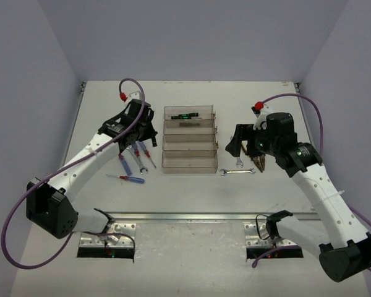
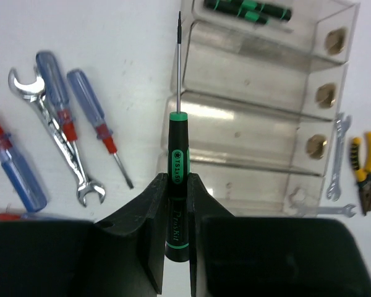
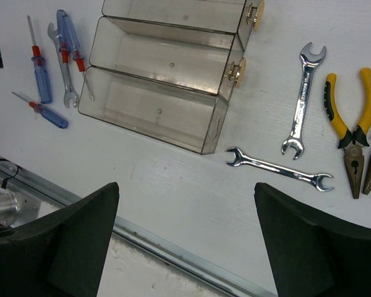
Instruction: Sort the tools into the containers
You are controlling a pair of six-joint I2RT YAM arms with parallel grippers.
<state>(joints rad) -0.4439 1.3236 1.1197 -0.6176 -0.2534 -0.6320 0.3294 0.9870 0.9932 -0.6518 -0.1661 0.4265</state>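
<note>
Screwdriver, black with green bands, likely light, stiff and slick, sits clamped mid-handle in the closed left gripper beside the containers mid-table; right gripper gapes empty.

A white table has a silver metal rail along its near edge, between pale grey walls.

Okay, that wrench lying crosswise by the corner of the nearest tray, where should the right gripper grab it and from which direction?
Probably mid-shank, straight down from above, jaws across its width. The wrench lies flat on the table, its shank slim and straight while both open ends flare. The right gripper stands open.
</note>
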